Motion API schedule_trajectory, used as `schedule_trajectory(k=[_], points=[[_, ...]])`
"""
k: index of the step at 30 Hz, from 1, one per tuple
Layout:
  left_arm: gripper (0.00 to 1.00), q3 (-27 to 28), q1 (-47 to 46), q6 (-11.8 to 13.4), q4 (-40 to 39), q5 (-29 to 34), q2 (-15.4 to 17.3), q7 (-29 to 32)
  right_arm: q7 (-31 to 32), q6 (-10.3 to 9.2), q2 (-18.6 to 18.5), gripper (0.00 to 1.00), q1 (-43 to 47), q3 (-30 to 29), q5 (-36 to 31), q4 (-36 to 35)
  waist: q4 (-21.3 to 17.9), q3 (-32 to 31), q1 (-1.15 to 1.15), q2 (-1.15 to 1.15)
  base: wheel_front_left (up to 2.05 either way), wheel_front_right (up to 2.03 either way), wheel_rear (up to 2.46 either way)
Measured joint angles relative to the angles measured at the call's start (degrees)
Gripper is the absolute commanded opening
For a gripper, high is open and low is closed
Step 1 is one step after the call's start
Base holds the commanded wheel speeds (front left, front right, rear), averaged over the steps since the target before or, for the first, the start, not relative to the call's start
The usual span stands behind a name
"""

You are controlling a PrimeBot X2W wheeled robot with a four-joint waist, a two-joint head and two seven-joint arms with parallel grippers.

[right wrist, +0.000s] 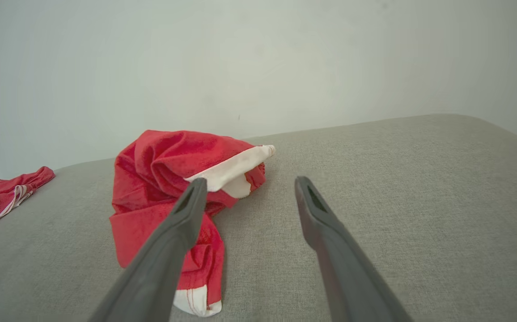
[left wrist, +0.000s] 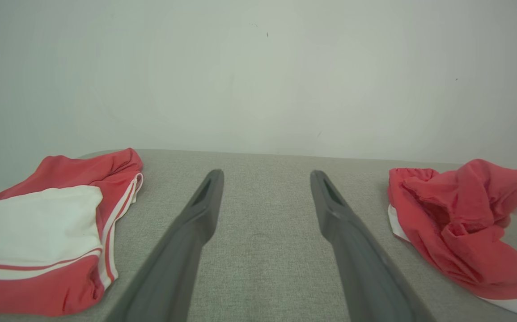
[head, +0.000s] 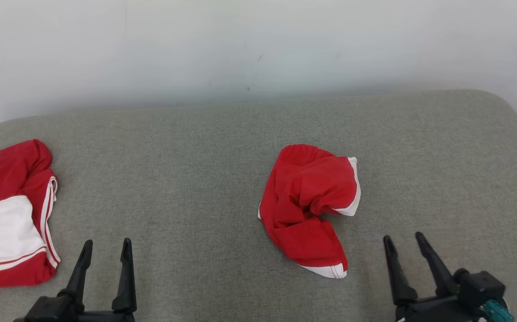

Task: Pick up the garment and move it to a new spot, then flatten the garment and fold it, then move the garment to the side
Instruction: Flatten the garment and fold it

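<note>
The garment [head: 307, 205] lies on the padded surface [head: 196, 179], a little right of its middle and roughly halfway between the far edge and the near edge. A second garment [head: 8, 214] lies against the left edge, well apart from the first, with bare surface between them (its left part runs past the edge of the head view). The left claw [head: 107, 241] sits over the near edge, just right of the second garment and apart from it. The right claw [head: 403, 235] sits over the near edge too, right of the garment and nearer than it, not touching. A wall [head: 240, 44] stands behind the far edge.
</note>
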Motion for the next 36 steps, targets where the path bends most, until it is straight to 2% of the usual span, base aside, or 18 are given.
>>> schedule_trajectory(k=[7, 17, 26, 27, 28, 32, 36], points=[[1.00, -1.0, -1.6, -0.1, 0.5, 0.2, -0.2, 0.0, 0.8, 0.00, -2.0, 1.00, -2.5, 6.6, 1.7, 4.0, 1.2, 1.3, 0.00, 0.00, 0.00, 0.00, 0.00], [1.00, -2.3, -3.6, 0.0, 1.0, 0.0, -0.4, 0.0, 0.5, 0.00, -3.6, 1.00, -7.3, 14.2, 4.9, 18.0, 4.1, 3.2, 0.00, 0.00, 0.00, 0.00, 0.00], [1.00, -2.5, -4.6, 0.0, 1.2, 0.0, -0.4, 0.0, -0.4, 0.00, -3.3, 1.00, -13.5, 18.5, 7.7, 27.8, 6.0, 5.0, 0.00, 0.00, 0.00, 0.00, 0.00], [1.00, -2.5, -4.6, 0.0, 1.3, 0.0, -0.4, 0.0, -0.4, 0.00, -3.2, 0.65, -13.9, 18.9, 8.3, 28.3, 6.1, 5.0, 0.01, 0.00, 0.00, 0.00, 0.00], [1.00, -2.5, -4.6, 0.1, 1.3, 0.0, -0.4, 0.0, -0.4, 0.00, -3.2, 0.00, -14.3, 19.1, 8.8, 28.4, 6.2, 5.1, 0.00, 0.00, 0.00, 0.00, 0.00], [1.00, -2.2, -4.6, 0.5, 1.4, 0.0, -0.4, 0.0, -0.3, 0.00, -3.4, 0.00, -15.0, 17.9, 9.8, 27.5, 5.7, 4.9, 0.01, 0.01, 0.00, 0.00, 0.00], [1.00, -2.4, -4.5, 0.7, 1.5, -0.6, -0.4, 0.0, -0.3, 0.00, -5.8, 0.00, -14.8, 13.4, 10.2, 25.4, 4.6, 4.7, 0.01, 0.00, 0.00, 0.00, 0.00]])
